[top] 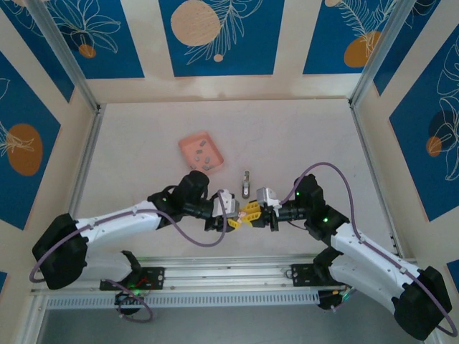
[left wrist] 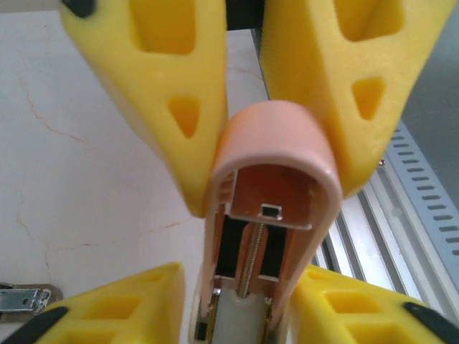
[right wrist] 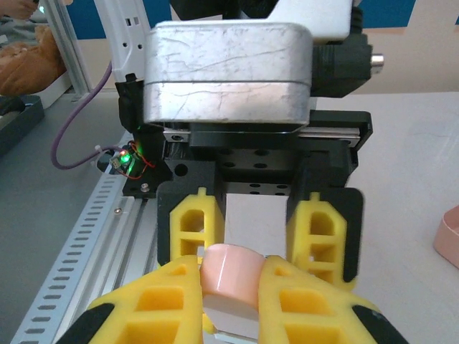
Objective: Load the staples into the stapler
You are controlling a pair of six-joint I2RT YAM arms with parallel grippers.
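Observation:
The stapler [left wrist: 276,143] is salmon pink, its lid swung open so the spring and metal channel inside show. It hangs above the table's near middle, held by my right gripper alone. My left gripper [left wrist: 240,294] is closing on its lower white body. From the opposite side, my right gripper [right wrist: 229,279] is shut on the rounded pink lid end [right wrist: 231,266]. In the top view the two grippers [top: 239,216] [top: 257,212] meet tip to tip. The staples [top: 203,153] are tiny grey bars lying in the pink tray [top: 191,142], well behind the grippers.
A small grey metal piece [top: 245,185] lies on the table just behind the grippers, and it shows again as the metal piece [left wrist: 21,299]. An aluminium rail [right wrist: 79,265] runs along the near table edge. The tray sits to the left.

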